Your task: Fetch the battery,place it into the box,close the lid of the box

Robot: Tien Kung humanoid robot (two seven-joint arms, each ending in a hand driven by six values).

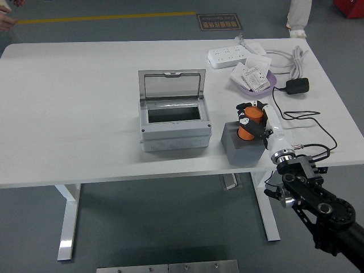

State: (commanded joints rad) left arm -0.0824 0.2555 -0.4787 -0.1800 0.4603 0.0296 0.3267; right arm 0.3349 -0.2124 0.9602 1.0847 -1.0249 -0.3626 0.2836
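In the head view, the right hand [252, 120] is reaching in from the lower right, and its dark fingers [255, 130] are wrapping around the battery [250, 122] — an orange cylinder sitting at the top of a grey block [243, 148] near the table's front edge. The battery's long axis is standing close to upright, leaning a little toward the hand, so the fingers are clenching it from the side. The left hand is not showing anywhere, so the right one is the only hand near the battery.

The box [174, 122] is lying to the left of the battery, just beside the grey block with a narrow strip of white table [68, 102] between them. Its lid [172, 84] is standing open, hinged at the far side, and the rectangular opening is facing up; it looks dark and holds nothing I can make out. The coming move, as I judge it, is calling for a lift and a short carry leftward over that opening.

Further back, a purple tray [254, 86] is holding small white packets.
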